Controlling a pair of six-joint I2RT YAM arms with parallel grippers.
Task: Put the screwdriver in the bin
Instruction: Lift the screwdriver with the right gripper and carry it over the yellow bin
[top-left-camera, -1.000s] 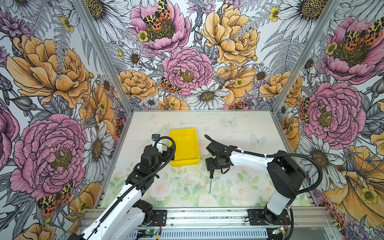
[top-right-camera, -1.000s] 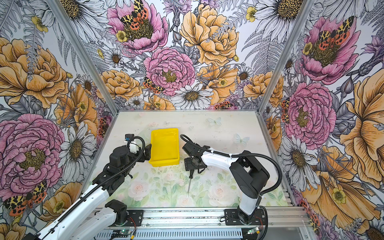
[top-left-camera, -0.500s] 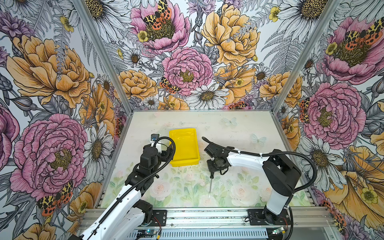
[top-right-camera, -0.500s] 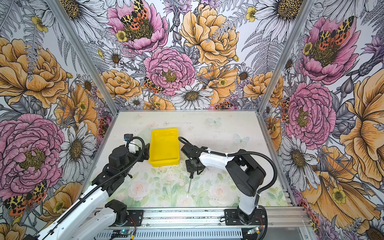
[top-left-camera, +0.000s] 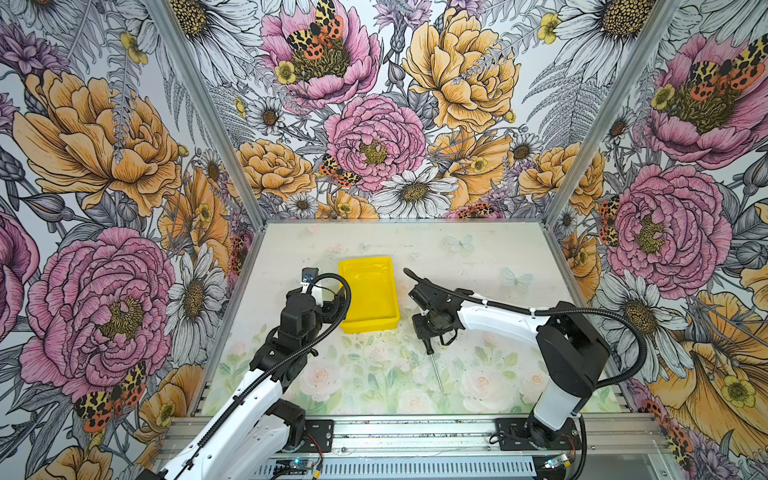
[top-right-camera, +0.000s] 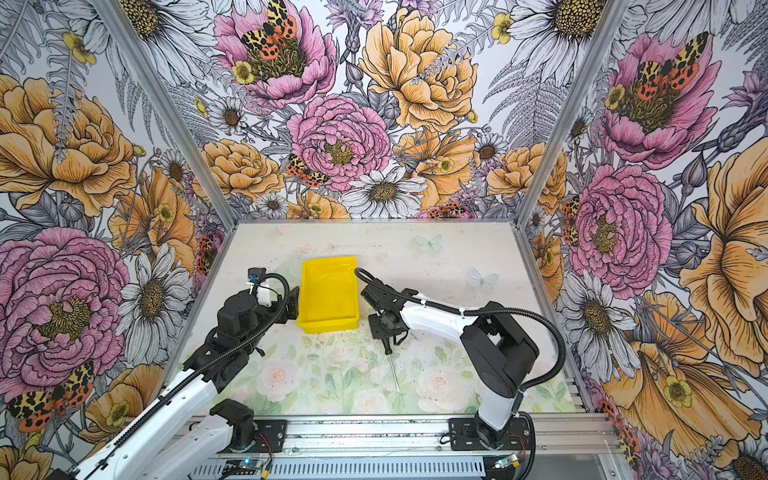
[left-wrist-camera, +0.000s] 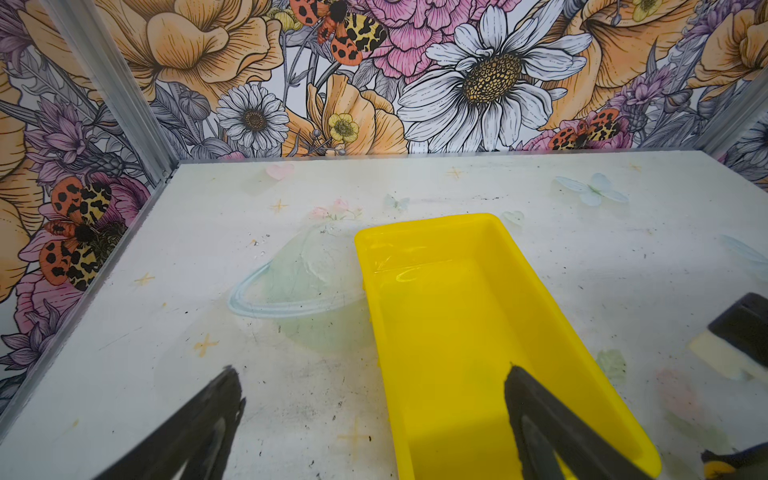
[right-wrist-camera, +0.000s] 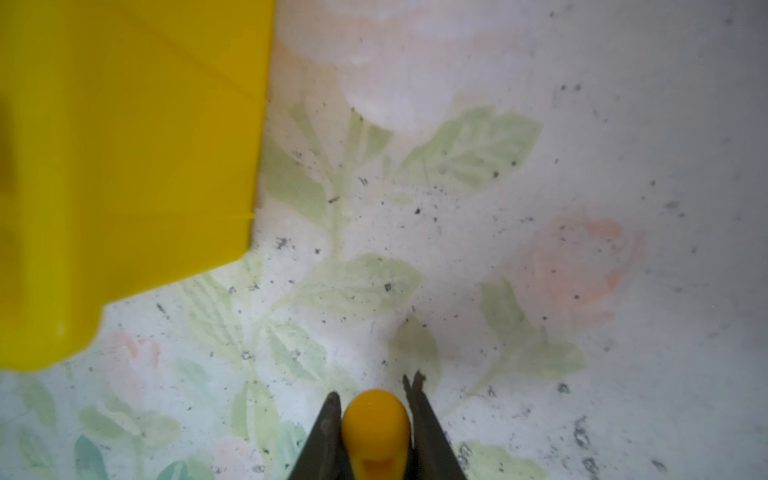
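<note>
Beside the yellow bin (top-left-camera: 369, 293), the right gripper (right-wrist-camera: 376, 419) is clamped on the screwdriver (right-wrist-camera: 376, 432) handle; the left gripper (left-wrist-camera: 374, 419) gapes empty.

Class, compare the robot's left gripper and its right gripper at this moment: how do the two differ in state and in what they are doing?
The left gripper stands open with nothing between its fingers; the right gripper is shut on the screwdriver at its orange-yellow end. The left gripper sits beside the bin, partly over its rim; the right gripper is clear of it. Both have dark fingers.
</note>
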